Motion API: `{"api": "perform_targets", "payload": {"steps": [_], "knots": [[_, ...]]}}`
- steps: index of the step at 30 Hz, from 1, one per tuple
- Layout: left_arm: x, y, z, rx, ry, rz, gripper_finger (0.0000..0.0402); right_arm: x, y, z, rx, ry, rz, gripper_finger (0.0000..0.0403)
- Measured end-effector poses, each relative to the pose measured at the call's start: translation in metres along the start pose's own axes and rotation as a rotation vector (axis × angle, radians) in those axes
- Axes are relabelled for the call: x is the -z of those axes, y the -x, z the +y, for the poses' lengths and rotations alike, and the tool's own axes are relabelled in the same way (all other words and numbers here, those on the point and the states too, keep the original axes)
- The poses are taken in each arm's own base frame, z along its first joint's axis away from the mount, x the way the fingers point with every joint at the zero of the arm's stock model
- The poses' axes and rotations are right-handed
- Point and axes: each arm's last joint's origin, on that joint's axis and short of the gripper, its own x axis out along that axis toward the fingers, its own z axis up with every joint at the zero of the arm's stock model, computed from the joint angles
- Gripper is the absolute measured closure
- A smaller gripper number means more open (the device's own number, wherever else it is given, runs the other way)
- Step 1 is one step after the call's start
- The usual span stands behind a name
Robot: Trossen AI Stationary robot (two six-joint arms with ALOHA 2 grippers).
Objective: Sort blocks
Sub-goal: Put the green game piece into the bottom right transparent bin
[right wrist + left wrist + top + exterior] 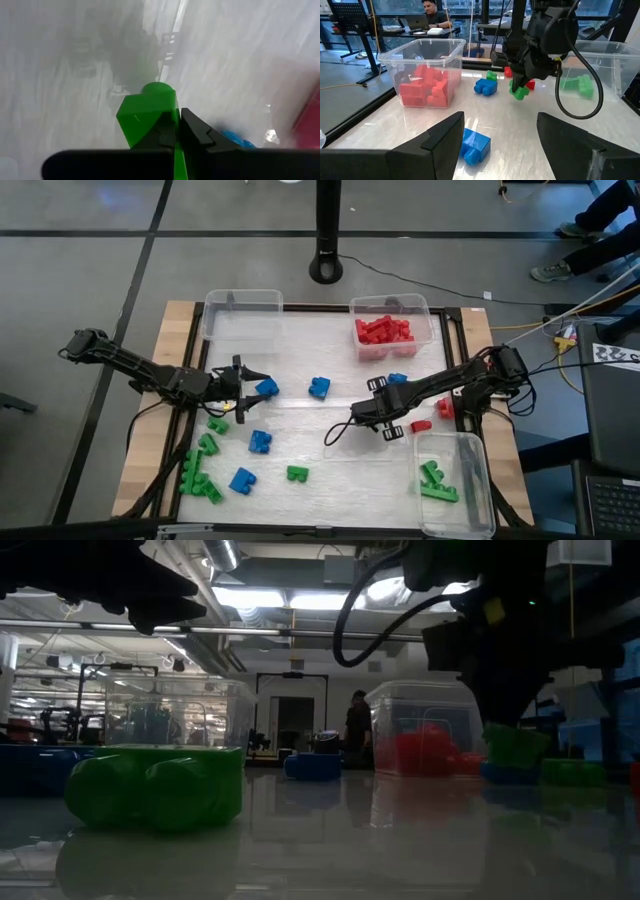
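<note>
Right gripper (520,89) above mid-table, fingers pinching a green block (147,116) clear of the surface. Left gripper (240,390) at table left, fingers spread, beside a blue block (266,388). Red blocks (384,330) in the far bin (430,315); green blocks (434,483) in the near bin (470,442).

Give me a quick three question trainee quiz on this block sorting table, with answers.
1. True or false: the right gripper is shut on a green block.
2. Which bin holds red blocks? A. the far right bin B. the far left bin
3. Fill in: the left gripper, fingers open, sits beside a ___ block.

Key: 1 true. 2 A. 3 blue.
</note>
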Motion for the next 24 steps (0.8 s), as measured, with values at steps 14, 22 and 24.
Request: {"api": "perform_targets", "payload": {"steps": [14, 22, 24], "knots": [[0.000, 0.000, 0.000, 0.000, 0.002, -0.003, 0.0163, 0.000, 0.085, 0.022, -0.030, 0.002, -0.075, 0.0396], [-0.001, 0.000, 0.000, 0.001, -0.003, -0.008, 0.0163, 0.046, 0.151, 0.059, -0.119, -0.175, -0.284, 0.0397], [-0.001, 0.000, 0.000, 0.001, -0.002, -0.007, 0.0163, 0.057, 0.161, 0.071, -0.166, -0.230, -0.311, 0.0396]]}}
